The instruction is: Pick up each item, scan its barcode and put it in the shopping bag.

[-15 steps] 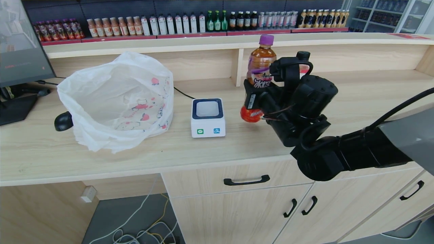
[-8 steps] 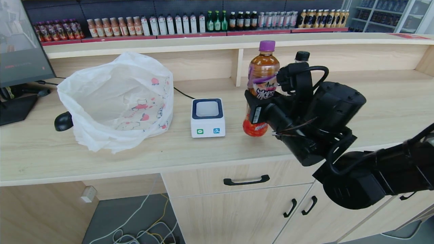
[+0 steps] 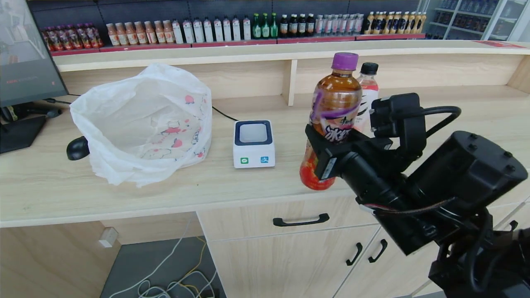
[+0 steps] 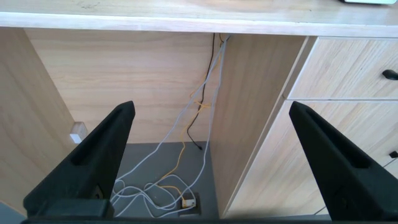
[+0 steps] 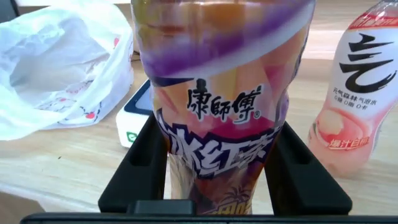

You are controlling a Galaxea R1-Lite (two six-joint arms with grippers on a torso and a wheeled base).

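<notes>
– The amber plastic tea bottle with the purple cap [image 3: 335, 120], where is it being held?

– It is being held upright by the right gripper [image 3: 332, 147]. The black fingers [image 5: 140, 168] are being pressed on both sides of the label, around the lower middle of the body. The bottle is being kept to the right of the white box-shaped scanner with the dark blue frame [image 3: 253, 142], apart from it, over the front part of the light wooden counter [image 3: 186, 186]. The red base is not touching the wood.

– And the bag?

– The thin white plastic shopping bag with the red print [image 3: 140, 120] is being left open on the left part of the counter, just beside the scanner. A black computer mouse [image 3: 77, 147] is lying just beside the bag, on its far left side.

– Is another item being seen?

– Yes. A clear plastic bottle of pale pink drink with a black cap [image 3: 367, 93] is standing upright on the counter, just behind the held bottle.

– How is the left gripper being kept?

– The left gripper [image 4: 214, 155] is being kept with its fingers wide apart and nothing between them. It is being held higher than the counter edge, before an open space where loose cables [image 4: 163, 183] are lying on the grey floor.
</notes>
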